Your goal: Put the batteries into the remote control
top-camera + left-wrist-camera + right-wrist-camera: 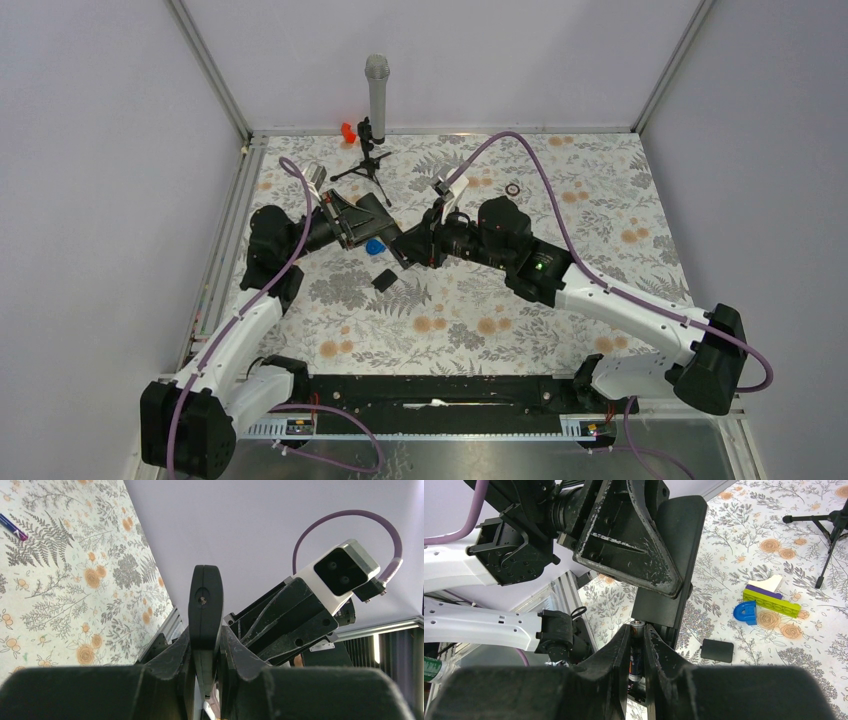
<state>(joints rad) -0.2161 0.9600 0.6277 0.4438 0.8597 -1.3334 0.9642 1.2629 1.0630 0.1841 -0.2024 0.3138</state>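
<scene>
where the left gripper (205, 652) clamps the remote control (205, 600), its lower end is hidden; right gripper (637, 632) pinches a battery (636, 660), largely masked by its fingers (616, 655).

The left gripper (372, 215) and right gripper (403, 247) meet mid-table around the clamped remote control (676, 535) and a pinched battery (636, 652), leaving no gap between them. The microphone stand (366, 165) crowds in just behind, and a blue piece (374, 246) and a flat black square (383, 280) lie beneath. Open floral mat (600, 200) stretches to the right.
</scene>
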